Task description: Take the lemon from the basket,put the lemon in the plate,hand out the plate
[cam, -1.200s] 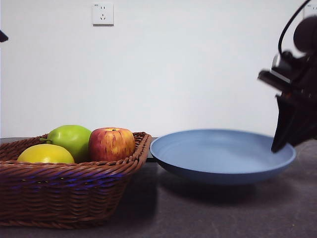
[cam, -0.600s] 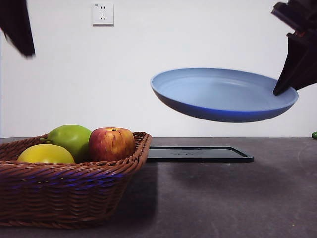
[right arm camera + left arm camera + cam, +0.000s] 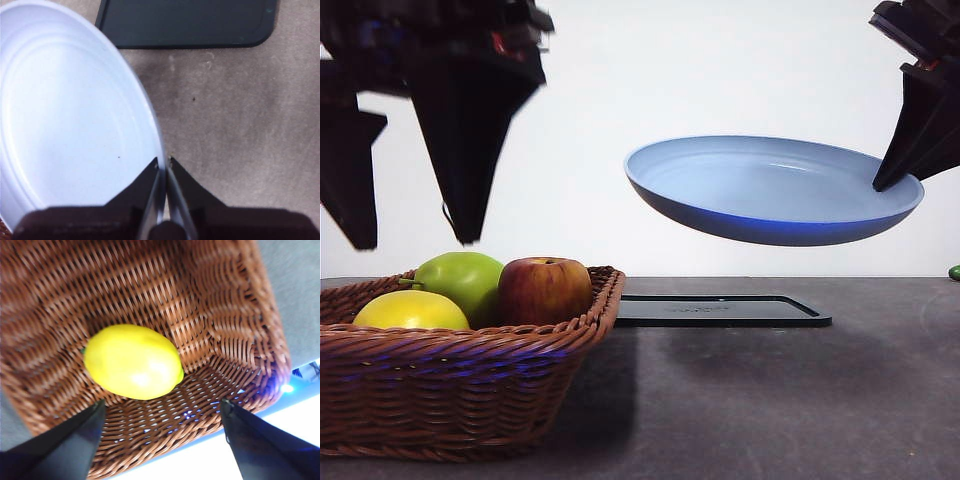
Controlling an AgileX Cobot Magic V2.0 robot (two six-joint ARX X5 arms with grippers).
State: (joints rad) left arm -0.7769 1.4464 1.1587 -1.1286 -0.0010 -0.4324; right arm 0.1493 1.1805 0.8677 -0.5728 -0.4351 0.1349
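Note:
The yellow lemon (image 3: 410, 310) lies at the near left of the brown wicker basket (image 3: 460, 390). My left gripper (image 3: 415, 240) hangs open just above it, jaws wide apart. In the left wrist view the lemon (image 3: 132, 361) lies on the basket's weave (image 3: 210, 315), with my left gripper (image 3: 162, 412) above it. My right gripper (image 3: 905, 175) is shut on the right rim of the light blue plate (image 3: 770, 190) and holds it in the air above the table. In the right wrist view the jaws of my right gripper (image 3: 163, 167) pinch the plate's rim (image 3: 65, 115).
A green apple-like fruit (image 3: 465, 280) and a red-and-yellow apple (image 3: 545, 290) sit in the basket behind the lemon. A flat black tray (image 3: 720, 310) lies on the dark table under the raised plate; it also shows in the right wrist view (image 3: 185, 22).
My left gripper has come down from the top left corner to just above the basket. The plate was lifted off the dark table a second ago and has held steady since.

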